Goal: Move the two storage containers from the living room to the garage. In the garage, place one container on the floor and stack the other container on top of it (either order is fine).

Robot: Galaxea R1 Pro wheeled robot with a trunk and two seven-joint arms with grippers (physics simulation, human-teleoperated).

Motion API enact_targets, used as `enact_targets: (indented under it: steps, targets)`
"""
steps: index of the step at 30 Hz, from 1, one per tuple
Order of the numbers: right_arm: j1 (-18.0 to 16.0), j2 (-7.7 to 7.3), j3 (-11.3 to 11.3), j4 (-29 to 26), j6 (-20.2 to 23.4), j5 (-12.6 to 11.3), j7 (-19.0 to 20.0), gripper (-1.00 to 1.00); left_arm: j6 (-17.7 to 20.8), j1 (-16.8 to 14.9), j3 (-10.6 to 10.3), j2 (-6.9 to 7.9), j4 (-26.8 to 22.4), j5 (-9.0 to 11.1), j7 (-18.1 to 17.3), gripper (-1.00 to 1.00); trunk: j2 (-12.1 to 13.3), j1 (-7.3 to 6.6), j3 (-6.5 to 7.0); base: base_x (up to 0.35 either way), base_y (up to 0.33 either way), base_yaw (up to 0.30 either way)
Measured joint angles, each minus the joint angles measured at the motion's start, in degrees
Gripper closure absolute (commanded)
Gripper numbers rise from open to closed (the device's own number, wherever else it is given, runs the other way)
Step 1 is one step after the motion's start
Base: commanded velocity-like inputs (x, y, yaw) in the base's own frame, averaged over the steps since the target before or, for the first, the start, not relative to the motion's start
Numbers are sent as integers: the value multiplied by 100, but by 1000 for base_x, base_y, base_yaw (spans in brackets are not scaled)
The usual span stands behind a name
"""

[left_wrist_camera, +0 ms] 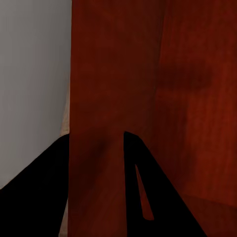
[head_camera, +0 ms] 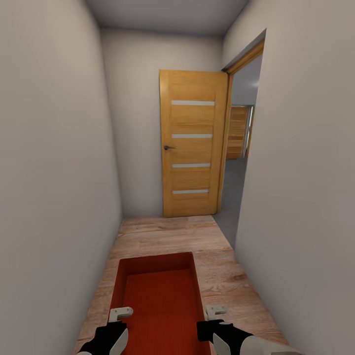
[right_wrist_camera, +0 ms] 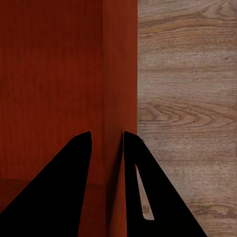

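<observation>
Storage container (head_camera: 158, 296) at lower centre of the frame, carried between my tools: left tool (head_camera: 120, 312) clamped on its left wall, right tool (head_camera: 215, 310) clamped on its right wall, wooden door (head_camera: 192, 143) ahead.

Two arms visible at lower edge of head view. Left gripper (head_camera: 121, 312): black wrist housing w/ white curved shell on inner side, short pale-grey angular finger tip ahead of it. Right gripper (head_camera: 215, 311): same build, black block, white/grey shell running back toward frame corner, pale-grey tip. In both wrist views, fingers (left_wrist_camera: 34, 192) (right_wrist_camera: 54, 182) seen as flat matte-black wedges tapering fwd, one per side w/ narrow slit cutout. No cables, screws or markings discernible.
</observation>
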Motion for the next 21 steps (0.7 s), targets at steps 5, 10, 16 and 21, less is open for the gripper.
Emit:
enact_targets:
  steps: [5,10,16,21]
  targets:
    - [0,0,0,3,0,0,-1,100,0,0,1,0,3,0,0,100,0,0,0,344,84,0]
    - [0,0,0,5,0,0,-1,100,0,0,0,0,5,1,0,100,0,0,0,344,83,0]
    - [0,0,0,5,0,0,-1,100,0,0,0,0,5,1,0,100,0,0,0,344,82,0]
    - [0,0,0,4,0,0,-1,100,0,0,0,0,4,2,1,100,0,0,0,344,82,0]
